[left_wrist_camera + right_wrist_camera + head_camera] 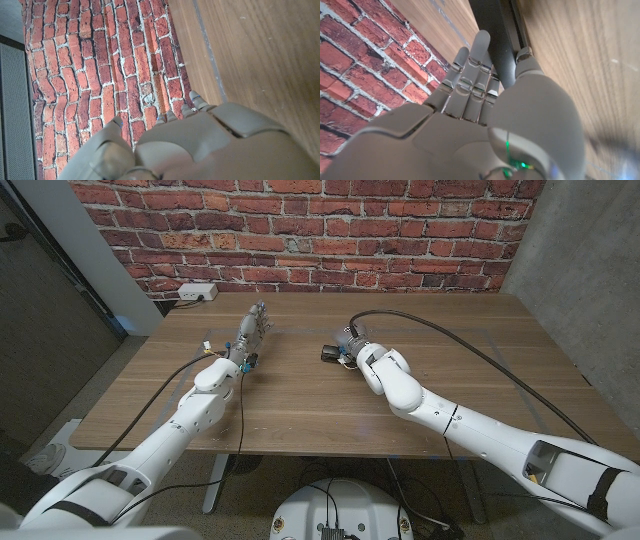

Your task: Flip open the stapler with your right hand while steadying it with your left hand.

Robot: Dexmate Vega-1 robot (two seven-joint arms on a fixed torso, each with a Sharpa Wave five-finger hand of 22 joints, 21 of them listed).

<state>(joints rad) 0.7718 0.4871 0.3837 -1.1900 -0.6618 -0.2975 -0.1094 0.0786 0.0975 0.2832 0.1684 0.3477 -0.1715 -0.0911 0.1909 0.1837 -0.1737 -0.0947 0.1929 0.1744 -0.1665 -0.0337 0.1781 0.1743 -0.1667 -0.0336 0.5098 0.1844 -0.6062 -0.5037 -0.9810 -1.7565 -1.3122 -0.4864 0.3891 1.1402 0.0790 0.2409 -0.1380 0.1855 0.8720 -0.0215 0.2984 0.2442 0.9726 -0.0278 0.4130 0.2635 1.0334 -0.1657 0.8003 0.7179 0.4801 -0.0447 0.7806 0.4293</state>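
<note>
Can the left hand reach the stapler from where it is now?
Probably yes: only bare table lies between the left hand and the stapler, with the right hand at its other side.

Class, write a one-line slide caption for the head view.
Left hand open over the wooden table; right hand on a dark object.

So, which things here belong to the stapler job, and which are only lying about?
For the job:
- stapler
- right hand, at the stapler
- left hand, apart from it, holding nothing

Lying about:
- white power strip, by the brick wall
</note>
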